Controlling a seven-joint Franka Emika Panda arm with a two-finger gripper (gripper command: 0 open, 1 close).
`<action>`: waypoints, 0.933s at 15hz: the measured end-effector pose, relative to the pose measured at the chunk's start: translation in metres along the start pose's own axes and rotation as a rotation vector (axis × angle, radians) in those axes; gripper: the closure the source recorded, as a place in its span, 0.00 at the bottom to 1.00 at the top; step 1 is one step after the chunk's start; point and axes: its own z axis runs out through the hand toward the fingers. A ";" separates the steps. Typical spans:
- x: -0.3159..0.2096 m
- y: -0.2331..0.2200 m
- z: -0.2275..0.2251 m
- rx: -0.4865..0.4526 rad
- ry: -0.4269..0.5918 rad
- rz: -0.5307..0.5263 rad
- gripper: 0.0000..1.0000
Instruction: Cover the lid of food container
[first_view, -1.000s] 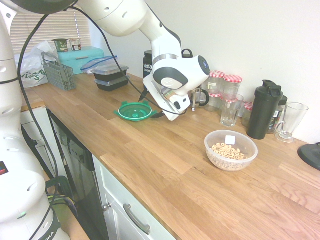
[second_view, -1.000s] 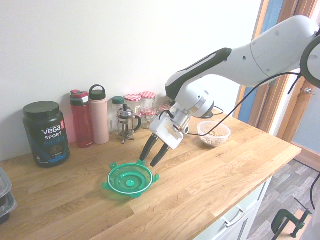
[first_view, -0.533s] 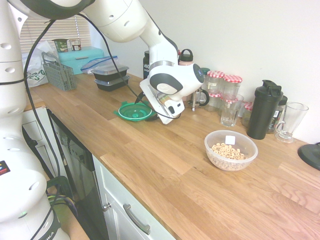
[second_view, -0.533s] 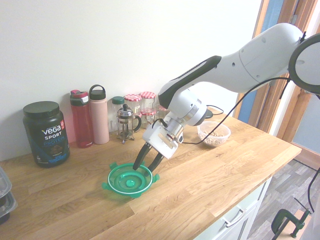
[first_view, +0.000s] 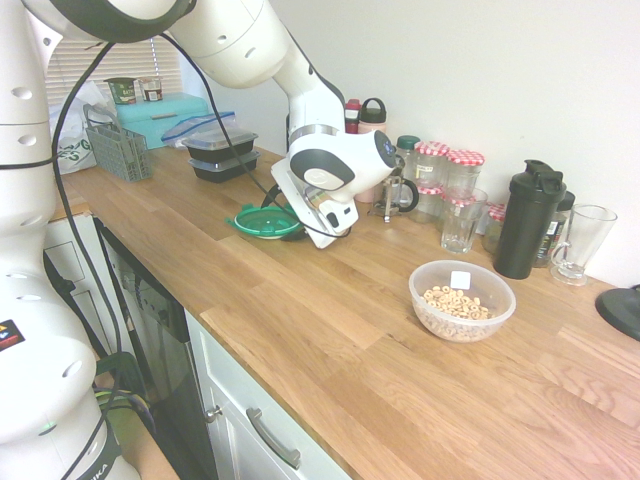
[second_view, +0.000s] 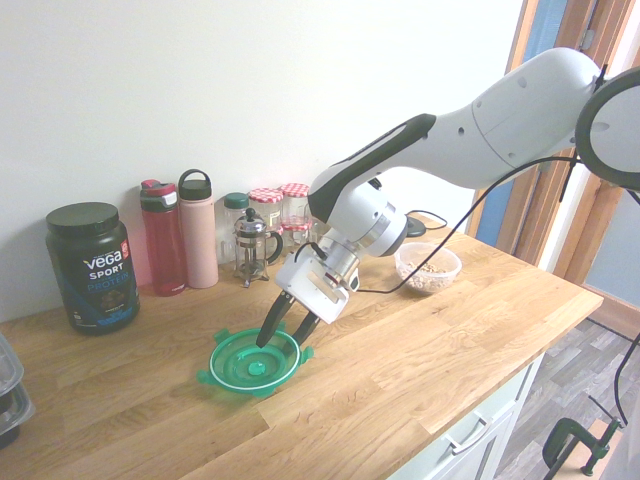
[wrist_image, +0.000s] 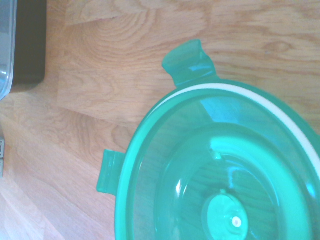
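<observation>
The pincer (second_view: 283, 340), fingers apart, has come down over the near edge of the lid (second_view: 247, 372), nudging it slightly along the worktop (second_view: 400, 360), so gripping likely comes next.

Pale wall (second_view: 300, 90) above a wooden countertop (first_view: 330, 310)
Blinds (first_view: 105, 70) hang beyond; grey plank flooring (second_view: 585, 345) lies below.

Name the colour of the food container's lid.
Green lid, see-through, with a white ring; the wrist view shows it best.
</observation>
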 end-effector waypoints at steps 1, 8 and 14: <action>0.001 0.001 0.001 0.000 -0.001 0.003 1.00; 0.002 0.007 0.007 -0.004 0.008 0.012 1.00; 0.001 0.008 0.009 -0.003 0.011 0.010 1.00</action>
